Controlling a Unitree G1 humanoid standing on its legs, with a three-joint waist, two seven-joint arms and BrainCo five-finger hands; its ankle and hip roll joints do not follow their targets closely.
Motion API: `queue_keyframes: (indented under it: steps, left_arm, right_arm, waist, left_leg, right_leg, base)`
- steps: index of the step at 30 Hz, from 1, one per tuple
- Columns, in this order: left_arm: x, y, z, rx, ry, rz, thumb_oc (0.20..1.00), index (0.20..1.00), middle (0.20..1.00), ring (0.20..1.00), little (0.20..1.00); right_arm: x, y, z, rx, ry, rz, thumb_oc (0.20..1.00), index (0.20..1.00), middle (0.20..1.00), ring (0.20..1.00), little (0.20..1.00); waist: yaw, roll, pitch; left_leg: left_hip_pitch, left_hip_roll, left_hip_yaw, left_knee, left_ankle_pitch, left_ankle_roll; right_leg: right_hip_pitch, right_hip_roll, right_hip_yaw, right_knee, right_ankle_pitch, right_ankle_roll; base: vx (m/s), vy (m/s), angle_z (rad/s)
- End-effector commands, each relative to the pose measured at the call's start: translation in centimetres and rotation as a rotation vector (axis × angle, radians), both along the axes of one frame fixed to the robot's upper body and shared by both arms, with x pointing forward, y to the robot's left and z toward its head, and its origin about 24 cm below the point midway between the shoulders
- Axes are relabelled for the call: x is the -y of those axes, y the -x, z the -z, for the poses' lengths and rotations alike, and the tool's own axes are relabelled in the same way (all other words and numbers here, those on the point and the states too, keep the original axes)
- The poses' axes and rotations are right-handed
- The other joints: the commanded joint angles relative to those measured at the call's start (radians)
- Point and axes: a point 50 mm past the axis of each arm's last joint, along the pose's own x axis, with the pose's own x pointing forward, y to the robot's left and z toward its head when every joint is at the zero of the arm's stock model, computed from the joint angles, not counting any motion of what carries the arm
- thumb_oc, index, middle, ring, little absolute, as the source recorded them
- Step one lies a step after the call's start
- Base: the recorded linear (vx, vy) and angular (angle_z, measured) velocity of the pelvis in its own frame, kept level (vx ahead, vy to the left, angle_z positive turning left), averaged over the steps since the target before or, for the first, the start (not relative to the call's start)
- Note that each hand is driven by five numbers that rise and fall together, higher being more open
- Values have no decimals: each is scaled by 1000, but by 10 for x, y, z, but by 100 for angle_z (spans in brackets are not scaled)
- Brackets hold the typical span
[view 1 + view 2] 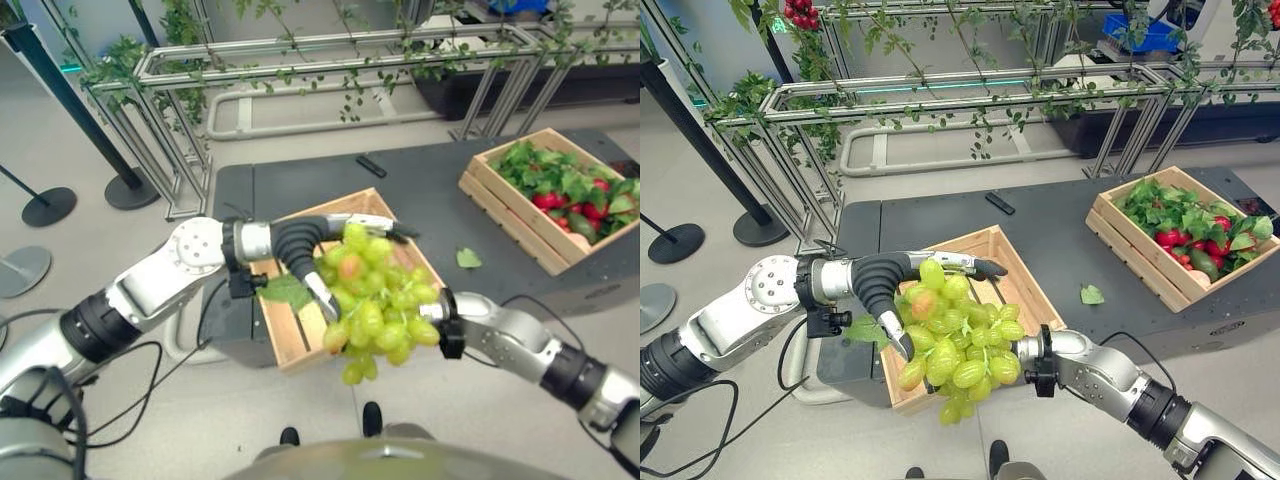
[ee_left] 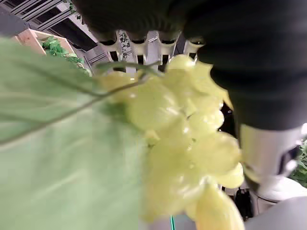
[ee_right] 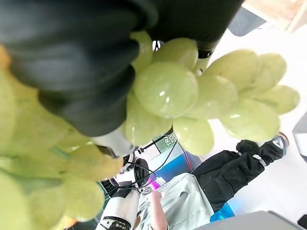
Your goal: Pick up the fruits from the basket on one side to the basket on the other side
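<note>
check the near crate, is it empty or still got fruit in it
Cannot tell fully: the near crate shows bare slats, but the grape bunch, held over it, hides its middle.

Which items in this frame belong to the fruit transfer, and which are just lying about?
Job: grape bunch, left hand, right hand, near crate, far crate with red fruit and leaves.
Lying about: loose leaf, small black object on the table, stanchion base.

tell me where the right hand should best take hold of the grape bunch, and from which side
Probably the middle to lower part of the grape bunch, from the robot's right: the left hand already covers its top and left flank, and the lowest grapes hang loose, giving little to close round.
</note>
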Motion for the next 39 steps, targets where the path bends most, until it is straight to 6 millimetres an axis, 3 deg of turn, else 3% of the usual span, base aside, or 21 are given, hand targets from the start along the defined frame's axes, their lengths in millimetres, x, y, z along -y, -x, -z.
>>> queue_keyframes:
  steps: [1, 22, 39]
  left_arm:
    - [-10, -8, -18, 103, 81, -58, 1000, 1000, 1000, 1000, 1000]
    - [-3, -29, -23, 298, 69, -179, 1000, 1000, 1000, 1000, 1000]
    - [-37, -27, -31, 303, 162, -316, 1000, 1000, 1000, 1000, 1000]
  right_arm:
    - [-23, 9, -33, 27, -232, -84, 200, 200, 200, 200, 200]
    - [-36, 13, -34, 6, -312, -86, 200, 200, 200, 200, 200]
    - [-9, 7, -32, 2, -367, 109, 200, 200, 200, 200, 200]
  waist:
    - [-10, -57, -9]
    - [-20, -58, -17]
    - [-24, -55, -34]
  left_leg:
    - [-4, -58, 11, 24, -25, 36]
    - [2, -56, 14, 21, -29, 38]
    - [9, -56, 14, 14, -29, 36]
  right_leg:
    - [34, -26, 6, 52, -78, 104]
    - [37, -25, 11, 51, -83, 100]
    - [46, -25, 5, 44, -85, 99]
  base:
    - [0, 0, 0]
    - [0, 0, 0]
    - [0, 0, 0]
